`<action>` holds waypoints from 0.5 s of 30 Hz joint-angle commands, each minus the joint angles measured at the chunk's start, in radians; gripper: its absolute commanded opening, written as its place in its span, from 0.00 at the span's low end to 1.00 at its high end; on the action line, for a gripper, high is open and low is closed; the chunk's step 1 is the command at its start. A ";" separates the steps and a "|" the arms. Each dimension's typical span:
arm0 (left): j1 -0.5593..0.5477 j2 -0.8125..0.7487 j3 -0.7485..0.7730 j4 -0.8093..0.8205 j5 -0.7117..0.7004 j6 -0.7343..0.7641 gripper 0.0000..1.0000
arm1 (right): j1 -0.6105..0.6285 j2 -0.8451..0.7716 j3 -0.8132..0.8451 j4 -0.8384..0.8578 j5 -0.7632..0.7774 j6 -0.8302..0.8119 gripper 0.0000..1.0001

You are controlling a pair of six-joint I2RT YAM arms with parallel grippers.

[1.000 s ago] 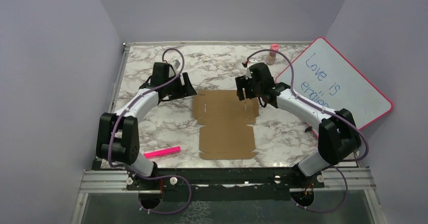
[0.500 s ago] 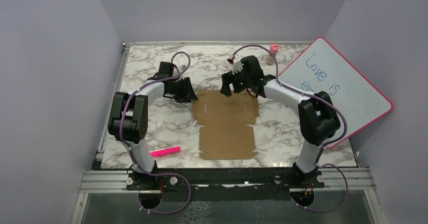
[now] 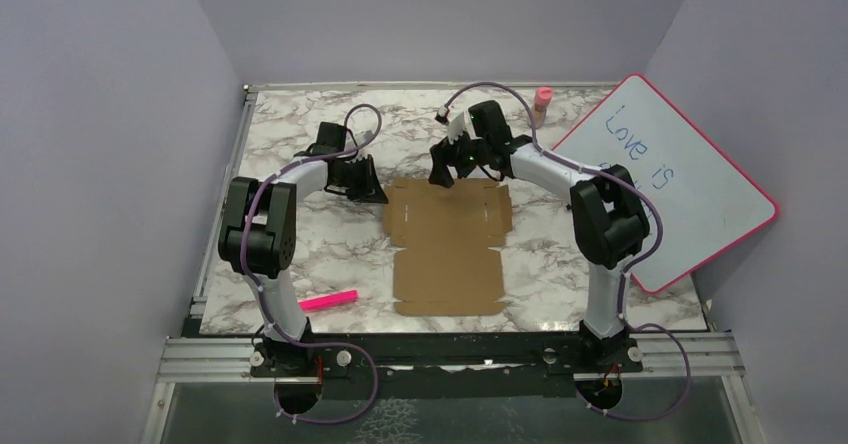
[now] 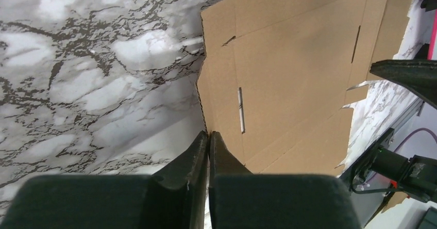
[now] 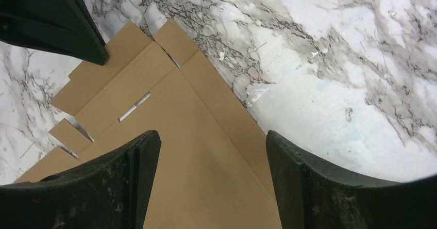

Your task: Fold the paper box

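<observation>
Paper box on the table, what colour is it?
The paper box is plain brown, with no printing. It shows best in the left wrist view.

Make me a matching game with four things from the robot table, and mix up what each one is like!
Things:
1. paper box
2. left claw
3. right claw
4. pink marker

What it is like:
A. open wide
B. lying near the front left of the table
C. brown and flat, not folded yet
D. shut tight

Right pairs: 1-C, 2-D, 3-A, 4-B
</observation>
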 commanded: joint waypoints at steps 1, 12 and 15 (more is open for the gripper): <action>0.005 -0.035 0.034 0.001 0.041 0.062 0.03 | -0.030 0.030 0.083 -0.086 -0.114 -0.090 0.79; 0.003 -0.138 0.023 -0.003 0.003 0.155 0.02 | -0.085 0.152 0.283 -0.425 -0.358 -0.374 0.79; -0.006 -0.163 0.019 -0.003 -0.010 0.173 0.02 | -0.088 0.188 0.333 -0.500 -0.354 -0.434 0.76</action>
